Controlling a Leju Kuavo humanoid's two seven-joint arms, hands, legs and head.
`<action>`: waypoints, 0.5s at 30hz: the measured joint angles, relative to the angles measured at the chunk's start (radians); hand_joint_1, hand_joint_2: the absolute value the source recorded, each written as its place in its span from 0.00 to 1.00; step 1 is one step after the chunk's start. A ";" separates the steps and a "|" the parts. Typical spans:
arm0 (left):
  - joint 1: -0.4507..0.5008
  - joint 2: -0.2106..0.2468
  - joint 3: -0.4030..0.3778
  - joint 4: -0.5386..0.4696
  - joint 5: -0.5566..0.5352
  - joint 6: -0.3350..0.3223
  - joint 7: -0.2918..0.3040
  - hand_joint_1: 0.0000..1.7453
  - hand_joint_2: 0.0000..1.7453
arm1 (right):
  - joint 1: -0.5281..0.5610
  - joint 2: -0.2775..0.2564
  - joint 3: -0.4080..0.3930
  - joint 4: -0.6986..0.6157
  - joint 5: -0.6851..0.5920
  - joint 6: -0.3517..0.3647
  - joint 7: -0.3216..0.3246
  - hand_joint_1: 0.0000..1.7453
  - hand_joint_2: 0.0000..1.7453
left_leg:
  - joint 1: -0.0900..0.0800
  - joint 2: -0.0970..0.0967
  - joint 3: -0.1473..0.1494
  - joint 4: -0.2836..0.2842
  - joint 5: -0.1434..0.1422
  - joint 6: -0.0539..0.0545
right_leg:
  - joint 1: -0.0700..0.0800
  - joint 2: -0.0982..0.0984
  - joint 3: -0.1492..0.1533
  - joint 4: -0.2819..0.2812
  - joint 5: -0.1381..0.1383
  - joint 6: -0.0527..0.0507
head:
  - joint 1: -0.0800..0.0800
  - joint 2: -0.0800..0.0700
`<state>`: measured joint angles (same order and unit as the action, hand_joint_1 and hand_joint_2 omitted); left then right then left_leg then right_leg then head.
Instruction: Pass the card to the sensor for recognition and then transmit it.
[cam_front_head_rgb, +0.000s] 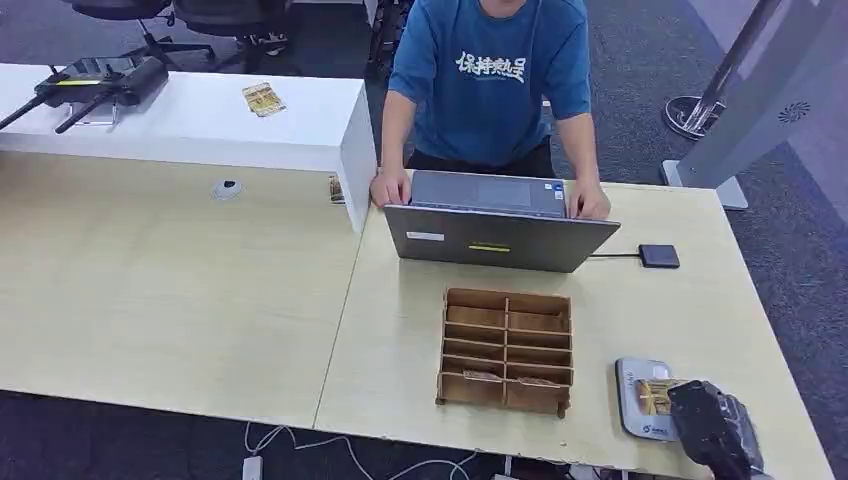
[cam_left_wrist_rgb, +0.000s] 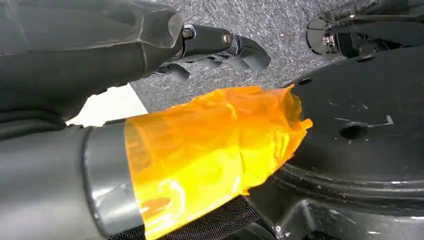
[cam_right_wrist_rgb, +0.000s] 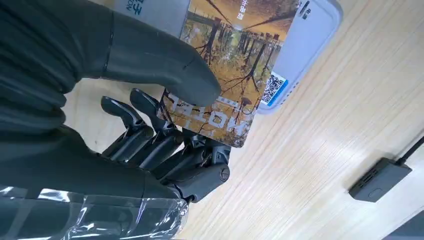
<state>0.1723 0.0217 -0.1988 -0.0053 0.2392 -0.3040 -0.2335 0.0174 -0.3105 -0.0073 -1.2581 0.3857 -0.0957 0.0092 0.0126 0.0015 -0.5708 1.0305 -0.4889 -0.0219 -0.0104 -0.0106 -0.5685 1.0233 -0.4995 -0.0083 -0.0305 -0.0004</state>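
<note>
1. Card-scanning happens on the pale wooden table (cam_front_head_rgb: 250, 300), the biggest thing here, so it helps to know what sits around the reader.
2. A person in a blue shirt (cam_front_head_rgb: 490, 70) stands at the far side of the table, well away from the reader, with both hands on a grey laptop (cam_front_head_rgb: 495, 235). I think this is who the card goes to afterwards.
3. The wooden sorting box (cam_front_head_rgb: 507, 350) sits between the laptop and the table's near edge, just to the left of the reader. The arm should stay off it when it moves.
4. The white card reader (cam_right_wrist_rgb: 312, 35) lies flat near the table's front right corner. This is the sensor.
5. The right hand (cam_right_wrist_rgb: 165, 115) pinches the card (cam_right_wrist_rgb: 235, 65) between thumb and fingers, right over the reader.
6. To do this well, keep the card flat and low over the reader, and wait a bit. Do not let the pinch slip.
7. The left hand (cam_left_wrist_rgb: 220, 47) hangs down over grey carpet, with fingers bent a little and nothing in them. I cannot tell if it counts as open or closed.
8. A small black box (cam_right_wrist_rgb: 380, 179) on a cable lies beyond the reader. Keep off it.
</note>
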 joint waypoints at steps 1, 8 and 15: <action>0.000 0.000 0.000 0.000 0.000 0.000 0.000 0.00 0.00 | -0.001 0.000 0.000 0.002 0.000 0.000 0.000 1.00 1.00 | 0.000 0.000 0.000 0.000 0.000 0.000 | 0.000 0.000 0.000 0.000 0.000 0.000 | 0.000 0.000; 0.000 0.002 0.000 0.000 0.000 0.000 0.000 0.00 0.00 | -0.005 0.000 0.002 0.009 0.000 0.000 0.000 1.00 1.00 | 0.000 0.000 0.001 0.000 0.000 0.000 | 0.000 0.000 0.001 0.000 0.000 0.000 | 0.000 0.000; 0.000 0.003 0.000 0.000 0.000 0.000 0.000 0.00 0.00 | -0.008 0.000 0.004 0.014 0.000 0.000 0.000 1.00 1.00 | 0.000 0.000 0.001 0.000 0.000 0.000 | 0.000 0.000 0.001 0.000 0.000 0.000 | 0.000 0.000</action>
<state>0.1724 0.0248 -0.1987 -0.0053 0.2388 -0.3040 -0.2335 0.0095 -0.3105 -0.0031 -1.2444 0.3857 -0.0958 0.0091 0.0126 0.0015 -0.5696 1.0305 -0.4888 -0.0219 -0.0105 -0.0106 -0.5675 1.0233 -0.4993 -0.0083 -0.0305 -0.0004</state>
